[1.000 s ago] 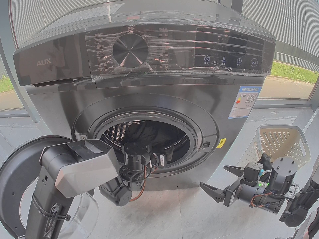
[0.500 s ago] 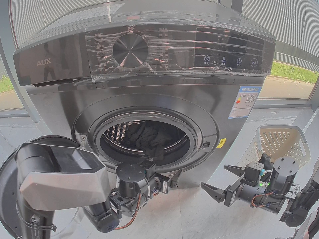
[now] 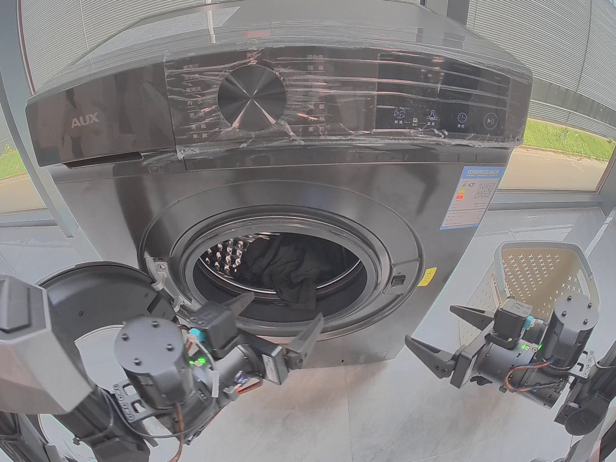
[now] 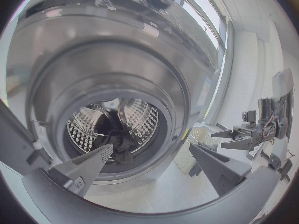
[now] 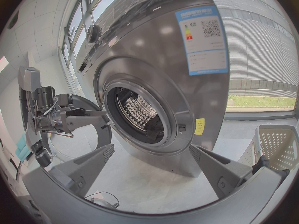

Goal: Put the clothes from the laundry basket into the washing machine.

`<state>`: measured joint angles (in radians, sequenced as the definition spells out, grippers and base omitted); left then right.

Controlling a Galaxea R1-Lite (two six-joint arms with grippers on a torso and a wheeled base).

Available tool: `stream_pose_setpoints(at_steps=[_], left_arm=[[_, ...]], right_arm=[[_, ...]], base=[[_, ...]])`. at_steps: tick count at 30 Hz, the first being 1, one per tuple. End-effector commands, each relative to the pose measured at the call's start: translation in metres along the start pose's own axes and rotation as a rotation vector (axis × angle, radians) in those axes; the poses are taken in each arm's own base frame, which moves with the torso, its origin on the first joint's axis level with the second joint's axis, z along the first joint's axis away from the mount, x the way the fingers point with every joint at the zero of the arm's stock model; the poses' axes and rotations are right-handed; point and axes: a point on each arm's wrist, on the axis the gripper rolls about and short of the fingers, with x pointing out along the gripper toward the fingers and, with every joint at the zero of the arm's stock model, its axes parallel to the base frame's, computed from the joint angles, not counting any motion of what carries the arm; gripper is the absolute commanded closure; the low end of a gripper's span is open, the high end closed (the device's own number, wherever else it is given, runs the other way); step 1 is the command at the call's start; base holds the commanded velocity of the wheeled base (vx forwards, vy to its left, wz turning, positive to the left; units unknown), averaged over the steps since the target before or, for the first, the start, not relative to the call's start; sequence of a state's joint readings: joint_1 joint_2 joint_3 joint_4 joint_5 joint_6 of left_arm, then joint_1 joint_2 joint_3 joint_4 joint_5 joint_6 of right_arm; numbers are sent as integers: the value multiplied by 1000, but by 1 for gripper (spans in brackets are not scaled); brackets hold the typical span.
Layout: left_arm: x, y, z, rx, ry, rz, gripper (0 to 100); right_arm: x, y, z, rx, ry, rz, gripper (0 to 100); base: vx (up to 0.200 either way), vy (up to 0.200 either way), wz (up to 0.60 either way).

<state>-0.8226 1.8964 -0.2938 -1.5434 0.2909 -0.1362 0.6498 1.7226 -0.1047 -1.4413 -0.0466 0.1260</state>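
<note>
Left gripper (image 3: 282,312): fingers spread, empty, just outside the drum mouth; right gripper (image 3: 431,328): fingers spread, empty, laundry basket (image 3: 545,248) directly behind it. Beyond the left gripper, a dark garment (image 3: 289,267) lies inside the washing machine (image 3: 321,181), draped over the drum lip. Step in hand, by judgement: between loads; next move calls for a reach into the basket, where a second dark item (image 5: 263,163) hangs at the rim. Energy label (image 3: 473,197) and yellow sticker (image 3: 427,276) sit above the right gripper; their print is too small to read.
</note>
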Motion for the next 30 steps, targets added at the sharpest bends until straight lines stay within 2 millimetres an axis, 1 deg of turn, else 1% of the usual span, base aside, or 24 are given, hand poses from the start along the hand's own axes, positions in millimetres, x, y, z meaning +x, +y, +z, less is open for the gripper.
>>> stream_pose_setpoints(at_steps=[1,4,5,8,9,11,12,15,19,23,26,27,30], left_arm=[[-41,18,30,-71,-97,43,0],[-52,20,31,-70,-97,45,0],[-52,20,31,-70,-97,45,0],[-54,22,26,-56,-71,52,0],[-54,22,26,-56,-71,52,0],[-57,24,28,-58,-83,75,0],[-57,24,28,-58,-83,75,0],[-63,32,31,-39,-100,120,0],[-71,35,33,-19,-106,123,0],[-78,37,34,-15,-111,130,0],[-92,40,35,8,-120,134,0],[-97,41,37,12,-136,139,0],[-106,43,46,5,-189,150,0]], right_arm=[[-26,-17,17,10,-101,-80,0],[-42,-23,23,7,-146,-120,0],[-42,-23,23,7,-146,-120,0],[-56,-26,26,3,-177,-147,0],[-56,-26,26,3,-177,-147,0],[-67,-29,32,-8,-228,-177,0],[-67,-29,32,-8,-228,-177,0],[-76,-35,38,-24,-271,-226,0],[-86,-35,40,-38,-285,-239,0],[-96,-33,38,-40,-267,-239,0],[-109,-30,33,-36,-217,-240,0],[-114,-29,30,-35,-201,-240,0],[-125,-27,27,-35,-194,-239,0]], base=[[0,0,0],[0,0,0],[0,0,0],[0,0,0],[0,0,0],[0,0,0],[0,0,0],[0,0,0],[-200,0,0],[-200,0,0],[-200,0,0],[-200,0,0],[-200,0,0]])
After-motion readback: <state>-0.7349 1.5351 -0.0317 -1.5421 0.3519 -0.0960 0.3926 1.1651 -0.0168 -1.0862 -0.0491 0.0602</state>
